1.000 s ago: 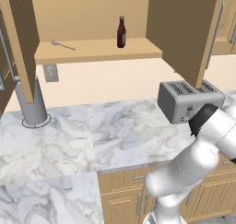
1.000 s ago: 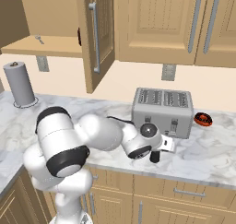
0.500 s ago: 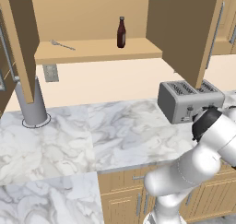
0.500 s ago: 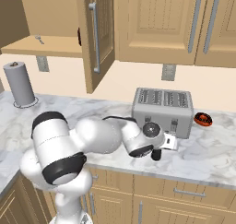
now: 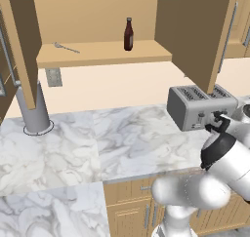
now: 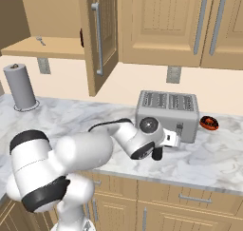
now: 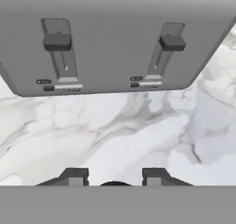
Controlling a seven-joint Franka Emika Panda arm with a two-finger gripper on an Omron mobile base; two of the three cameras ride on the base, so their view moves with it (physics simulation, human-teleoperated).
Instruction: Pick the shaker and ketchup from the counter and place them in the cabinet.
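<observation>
**Right base view: arm reaches low beside the toaster, ketchup already in the cabinet**

The white arm bends down over the marble-patterned worktop (image 6: 213, 163), so that its end effector (image 6: 156, 154) sits just above the surface in front of the toaster (image 6: 167, 112). The toaster is a boxy, brushed-grey appliance with two slider levers on its face.

In the hand view the two dark fingertips (image 7: 73, 176) stand partly apart. A small dark rounded shape between them is probably the top of the shaker (image 7: 114, 183). Whether the fingers press on it I cannot tell. The low pose suits a grasp on so squat an object.

In the left base view the ketchup (image 5: 128, 34), a slim red-brown bottle with a narrow neck, stands upright on the flat shelf of the light wooden cabinet (image 5: 97, 53). The cabinet doors hang open. A thin metal utensil (image 5: 66, 47) lies further left on the same shelf. A plain grey cylinder (image 5: 33, 114) stands on the worktop below it.
</observation>
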